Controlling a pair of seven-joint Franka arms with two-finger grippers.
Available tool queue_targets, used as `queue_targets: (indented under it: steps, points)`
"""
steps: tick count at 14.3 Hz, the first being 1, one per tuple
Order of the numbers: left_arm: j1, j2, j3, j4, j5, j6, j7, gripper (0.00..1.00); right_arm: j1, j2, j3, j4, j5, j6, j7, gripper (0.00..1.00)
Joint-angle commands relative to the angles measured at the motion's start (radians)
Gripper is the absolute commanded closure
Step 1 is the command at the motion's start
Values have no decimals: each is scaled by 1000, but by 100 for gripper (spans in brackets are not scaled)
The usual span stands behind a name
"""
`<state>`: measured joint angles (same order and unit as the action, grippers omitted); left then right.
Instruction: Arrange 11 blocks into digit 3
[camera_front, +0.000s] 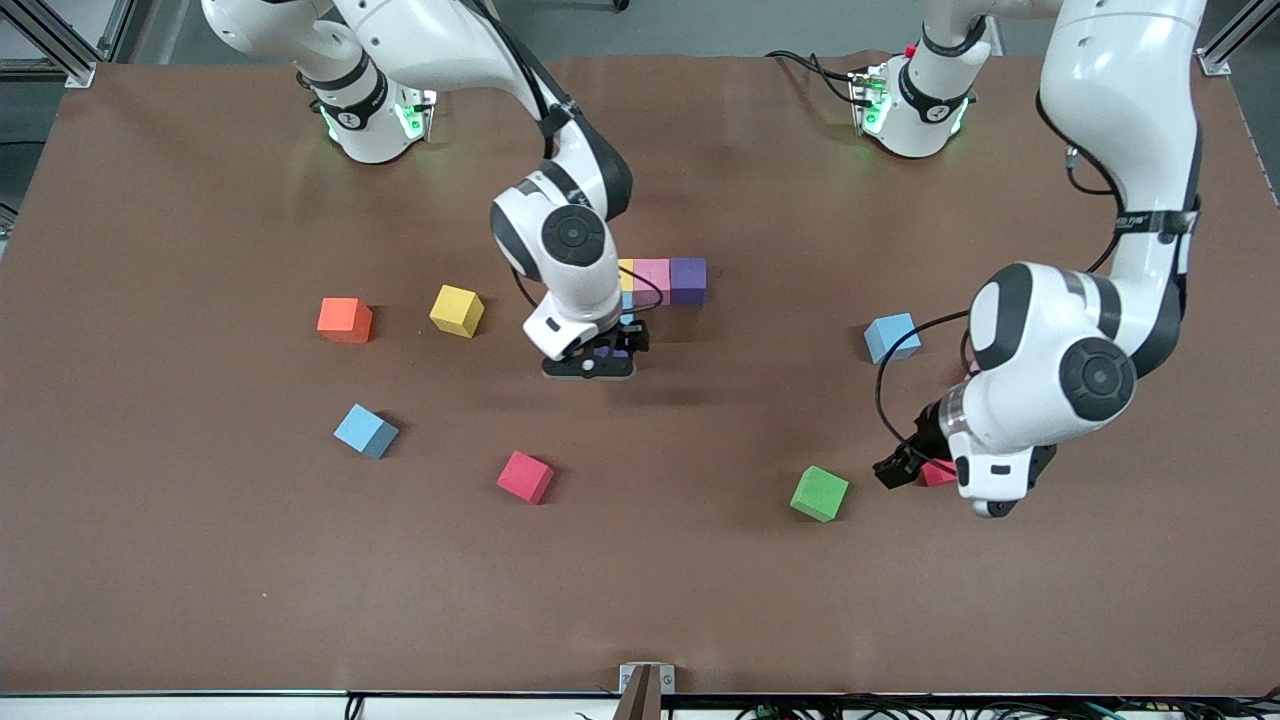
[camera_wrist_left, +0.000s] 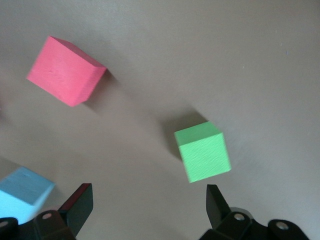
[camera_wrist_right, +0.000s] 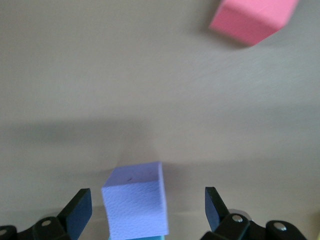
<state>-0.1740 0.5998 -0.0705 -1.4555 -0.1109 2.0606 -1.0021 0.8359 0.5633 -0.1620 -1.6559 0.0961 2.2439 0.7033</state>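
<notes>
- The right gripper (camera_front: 612, 345) sits low at the frame's centre, just below a short row of blocks. Its fingers (camera_wrist_right: 75, 212) are spread apart, with a purple block (camera_wrist_right: 136, 202) standing free between them, touching neither.
- A light blue block shows as a sliver under the purple one in the right wrist view.
- The row above that gripper reads yellow sliver (camera_front: 626, 273), pink block (camera_front: 652, 279), then a second purple block (camera_front: 688, 279), all touching side by side.
- The left gripper (camera_front: 925, 465) hangs at the lower right of the frame; its fingers (camera_wrist_left: 80, 205) stand wide and grip nothing.
- A green block (camera_front: 820, 493) lies just beside that gripper, toward the middle of the frame; a red block (camera_front: 939, 473) peeks from under the wrist.
- A blue block (camera_front: 892, 337) lies at centre right.
- In the left half of the frame: an orange cube (camera_front: 345, 319) and a yellow block (camera_front: 457, 310) in the upper part, another blue block (camera_front: 365, 431) and a red block (camera_front: 525, 477) lower down, all well apart on the brown table (camera_front: 200, 600).
</notes>
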Motion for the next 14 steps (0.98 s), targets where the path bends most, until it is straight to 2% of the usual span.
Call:
queue_targets:
  steps: [1,4,6,9,11,14]
  points:
    - [-19,122,15,144,-16,-10,-64,0,-73,-52,-22,-32,-2,-52,11,0]
    - [-29,170,18,161,-16,58,-98,0,-147,-57,-149,-35,-6,-139,-19,0]
    - [-41,190,18,162,-16,104,-121,0,-181,-51,-255,-39,-6,-150,-14,0]
    - [-42,224,15,168,-18,167,-128,0,-352,-43,-258,-45,8,-113,-105,0]
    - [-59,251,15,175,-18,203,-130,0,-421,-27,-248,-61,29,-78,-175,0]
    - [-64,279,15,175,-18,219,-136,0,-472,-23,-186,-187,181,93,-323,0]
